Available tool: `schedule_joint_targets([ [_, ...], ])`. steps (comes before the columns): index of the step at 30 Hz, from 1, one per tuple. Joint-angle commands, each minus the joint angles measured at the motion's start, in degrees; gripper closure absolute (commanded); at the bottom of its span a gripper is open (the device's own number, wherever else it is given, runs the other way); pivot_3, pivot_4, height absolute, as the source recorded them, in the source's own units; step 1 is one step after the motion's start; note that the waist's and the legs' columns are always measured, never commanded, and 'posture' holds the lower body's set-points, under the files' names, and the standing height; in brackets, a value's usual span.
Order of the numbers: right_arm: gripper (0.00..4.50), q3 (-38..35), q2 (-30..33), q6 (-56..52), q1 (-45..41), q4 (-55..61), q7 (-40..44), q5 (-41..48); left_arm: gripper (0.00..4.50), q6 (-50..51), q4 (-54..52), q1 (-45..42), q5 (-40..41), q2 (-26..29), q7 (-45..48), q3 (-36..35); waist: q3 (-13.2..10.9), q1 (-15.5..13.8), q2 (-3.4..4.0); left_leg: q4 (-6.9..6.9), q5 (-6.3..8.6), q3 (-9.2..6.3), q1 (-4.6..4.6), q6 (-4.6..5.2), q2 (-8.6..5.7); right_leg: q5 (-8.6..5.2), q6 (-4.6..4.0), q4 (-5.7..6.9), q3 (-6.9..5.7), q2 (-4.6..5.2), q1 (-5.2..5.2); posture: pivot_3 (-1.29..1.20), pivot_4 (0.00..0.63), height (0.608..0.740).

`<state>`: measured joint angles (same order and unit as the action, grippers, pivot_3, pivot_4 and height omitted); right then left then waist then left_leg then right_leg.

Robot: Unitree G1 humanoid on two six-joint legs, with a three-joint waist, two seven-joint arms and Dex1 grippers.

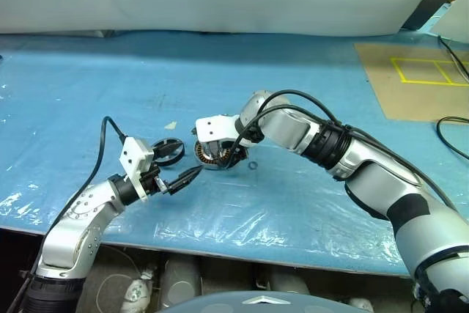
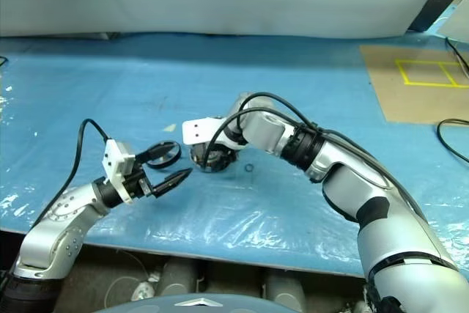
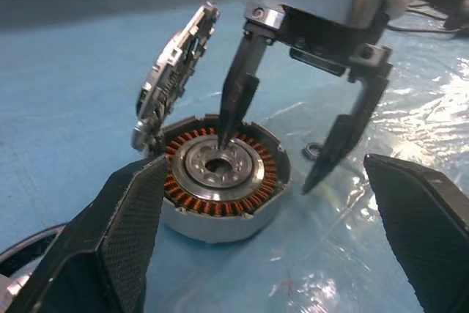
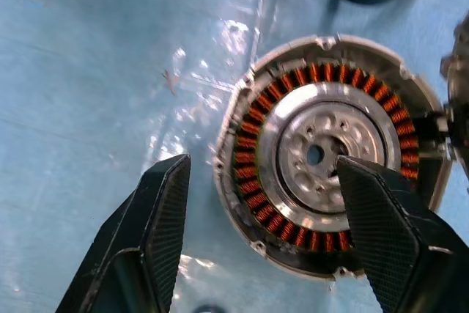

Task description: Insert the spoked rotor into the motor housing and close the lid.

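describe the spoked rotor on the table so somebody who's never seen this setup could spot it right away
On the blue plastic-covered table, find the open motor housing with copper windings under the right gripper. Just beyond the left gripper, on the housing's left, lies the spoked rotor. Unlike the housing, it is a dark-rimmed wheel with open gaps between spokes and no copper.

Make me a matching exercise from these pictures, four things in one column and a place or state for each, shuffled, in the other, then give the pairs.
Things:
1. motor housing
2. lid
3. spoked rotor
4. small thin ring

Places or states:
A. lying on the blue table cover beside the housing, not yet inserted
B. tilted up, open, joined at the housing's edge
C. open on top, copper windings showing, right claw straddling its rim
D. flat on the cover, on the housing's other side from the rotor

Pairs: 1-C, 2-B, 3-A, 4-D
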<state>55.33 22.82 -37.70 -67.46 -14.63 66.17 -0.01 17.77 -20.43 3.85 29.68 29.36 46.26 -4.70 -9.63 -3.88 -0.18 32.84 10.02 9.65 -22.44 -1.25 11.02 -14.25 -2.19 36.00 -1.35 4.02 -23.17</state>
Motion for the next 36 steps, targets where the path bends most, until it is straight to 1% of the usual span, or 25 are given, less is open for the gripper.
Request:
schedule_joint_targets([
  [1,1.16,-0.6,-1.2,3.4,0.7,-2.3,0.7,-4.0,0.0,-0.9,-1.5,0.6,0.3,0.9,1.0,-0.6,0.0,0.0,0.0,0.01,0.0,0.01,0.01,0.0,0.0,0.0,0.0,0.01,0.01,0.0,0.0,0.0,0.15,0.74],
  [12,1.16,-3.3,-3.7,4.8,2.0,-1.4,4.9,-8.0,0.0,-1.0,-2.3,4.4,1.1,5.0,6.1,-1.1,0.0,0.0,0.0,0.16,0.07,0.17,0.35,0.11,0.06,-0.09,-0.13,0.6,0.2,0.0,0.0,0.0,0.15,0.74],
  [15,1.16,-3.8,-4.2,5.6,2.1,-1.0,5.5,-8.9,0.0,-1.7,-1.4,4.0,0.9,4.8,5.8,-1.8,0.0,0.0,0.0,0.17,0.08,0.19,0.37,0.14,0.07,-0.1,-0.14,0.63,0.2,0.0,0.0,0.0,0.15,0.74],
  [20,1.16,-3.5,-5.5,5.9,3.5,-4.2,4.8,-11.7,0.0,-1.5,-1.7,3.4,0.6,3.8,4.9,-0.7,0.0,0.1,0.0,0.17,0.07,0.21,0.37,0.13,0.08,-0.12,-0.17,0.63,0.22,0.0,-0.01,0.0,0.15,0.74],
  [23,1.74,-3.4,-6.4,4.8,4.5,-5.5,3.7,-13.5,0.0,-1.7,-1.5,2.7,-0.3,3.0,4.1,0.3,0.0,0.1,0.0,0.17,0.06,0.23,0.37,0.1,0.08,-0.12,-0.18,0.63,0.24,0.0,-0.01,0.0,0.15,0.74],
  [25,2.41,-3.7,-7.0,4.1,4.7,-6.3,3.2,-14.6,0.0,-2.2,-1.1,2.2,-1.1,2.5,3.6,0.6,0.0,0.1,-0.02,0.17,0.06,0.23,0.38,0.1,0.07,-0.12,-0.18,0.63,0.24,0.0,0.0,0.0,0.15,0.74],
  [26,2.53,-3.8,-7.2,3.8,4.8,-6.6,3.0,-15.2,0.0,-2.4,-1.0,2.0,-1.4,2.4,3.4,0.7,0.0,0.1,-0.03,0.17,0.07,0.23,0.44,0.12,0.09,-0.12,-0.18,0.63,0.24,0.0,0.04,0.0,0.15,0.74],
  [29,2.53,-3.8,-7.0,3.2,5.0,-6.5,3.6,-16.2,0.0,-2.5,-0.8,1.7,-1.6,2.0,3.1,0.7,0.0,0.1,-0.02,0.17,0.1,0.23,0.62,0.17,0.12,-0.13,-0.18,0.68,0.25,0.0,0.17,0.0,0.15,0.74],
  [32,2.53,-4.0,-6.7,-1.1,4.6,-4.5,5.9,-15.7,0.0,-2.8,-0.5,1.6,-1.8,1.8,3.1,0.9,0.0,-0.1,-0.02,0.17,0.12,0.22,0.72,0.19,0.12,-0.13,-0.17,0.7,0.27,0.01,0.26,0.0,0.15,0.74],
  [34,2.53,-4.5,-6.8,-5.4,4.2,-2.7,7.5,-14.9,0.0,-2.8,-0.4,1.5,-1.9,1.6,3.2,1.0,0.0,-0.2,-0.02,0.17,0.11,0.21,0.71,0.19,0.12,-0.13,-0.17,0.7,0.27,0.01,0.28,0.0,0.15,0.74],
  [36,2.53,-4.9,-7.5,-13.7,3.2,-0.7,9.8,-13.1,0.0,-3.0,0.0,1.4,-2.1,1.3,3.2,1.3,0.0,-0.2,-0.02,0.17,0.1,0.21,0.69,0.17,0.11,-0.13,-0.17,0.67,0.27,0.02,0.27,0.0,0.15,0.74],
])
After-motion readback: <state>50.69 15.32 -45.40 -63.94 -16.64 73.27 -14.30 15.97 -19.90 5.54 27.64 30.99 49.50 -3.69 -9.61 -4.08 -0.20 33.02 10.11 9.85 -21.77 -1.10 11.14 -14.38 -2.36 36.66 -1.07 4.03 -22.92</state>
